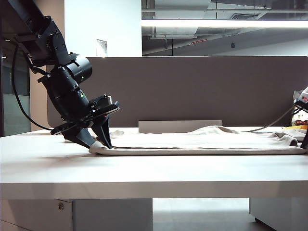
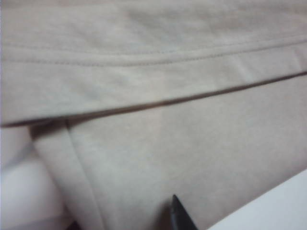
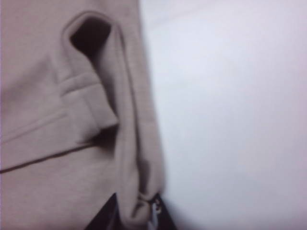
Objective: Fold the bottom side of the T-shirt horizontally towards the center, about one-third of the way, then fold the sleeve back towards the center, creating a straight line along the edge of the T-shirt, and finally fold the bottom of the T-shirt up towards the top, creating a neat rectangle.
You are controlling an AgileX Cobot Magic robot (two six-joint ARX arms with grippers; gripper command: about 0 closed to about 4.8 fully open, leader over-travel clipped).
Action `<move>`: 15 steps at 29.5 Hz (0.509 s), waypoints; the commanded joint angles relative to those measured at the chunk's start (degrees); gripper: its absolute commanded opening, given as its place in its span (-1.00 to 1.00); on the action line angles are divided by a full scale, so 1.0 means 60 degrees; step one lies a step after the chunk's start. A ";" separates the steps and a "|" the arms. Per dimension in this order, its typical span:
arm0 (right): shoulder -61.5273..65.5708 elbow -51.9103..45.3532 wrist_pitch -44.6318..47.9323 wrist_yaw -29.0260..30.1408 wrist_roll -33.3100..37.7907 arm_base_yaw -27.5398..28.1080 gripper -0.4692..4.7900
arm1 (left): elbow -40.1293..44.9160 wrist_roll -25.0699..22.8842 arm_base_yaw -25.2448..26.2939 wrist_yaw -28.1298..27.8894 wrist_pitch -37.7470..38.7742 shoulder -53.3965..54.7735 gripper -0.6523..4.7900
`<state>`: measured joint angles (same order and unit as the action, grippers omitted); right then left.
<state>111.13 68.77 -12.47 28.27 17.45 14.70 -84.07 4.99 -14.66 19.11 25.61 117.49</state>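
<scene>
The T-shirt [image 1: 202, 143] is spread flat along the table [image 1: 144, 173], bare surface left in front. Its left end is between the left gripper's closing fingers. A bunched edge is clamped between the right gripper's [image 3: 136, 211] fingers [image 3: 106, 216].

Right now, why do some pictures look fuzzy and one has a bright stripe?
Both wrist views sit so close that the T-shirt and each pincer, left and right, blur; in the exterior view the stripe is a glaring ceiling light, the left pincer dark.

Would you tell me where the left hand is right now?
In the exterior view, the left hand is on the left, down at the T-shirt's left end on the table.
</scene>
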 commanded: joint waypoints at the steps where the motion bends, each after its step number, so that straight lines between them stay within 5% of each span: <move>1: 0.0175 0.0018 0.0029 -0.0011 0.0015 -0.0131 -0.68 | 0.0015 -0.0055 -0.0018 0.0033 0.0109 0.0018 -0.15; 4: 0.0189 0.0018 0.0029 -0.0018 0.0004 -0.0237 -0.85 | 0.0015 -0.0124 -0.0018 0.0036 0.0142 0.0018 -0.51; 9: 0.0160 0.0018 -0.0211 0.0095 0.0007 -0.0240 -0.85 | 0.0015 -0.0452 -0.0018 0.0044 0.0412 0.0018 -0.79; 15: -0.0091 0.0011 -0.1093 -0.0025 -0.0718 -0.0229 -0.85 | 0.0015 -0.0623 -0.0011 0.0062 0.0874 -0.0018 -0.78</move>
<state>111.33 69.01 -15.25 29.06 15.51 13.34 -84.07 1.89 -14.63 19.31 28.47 117.54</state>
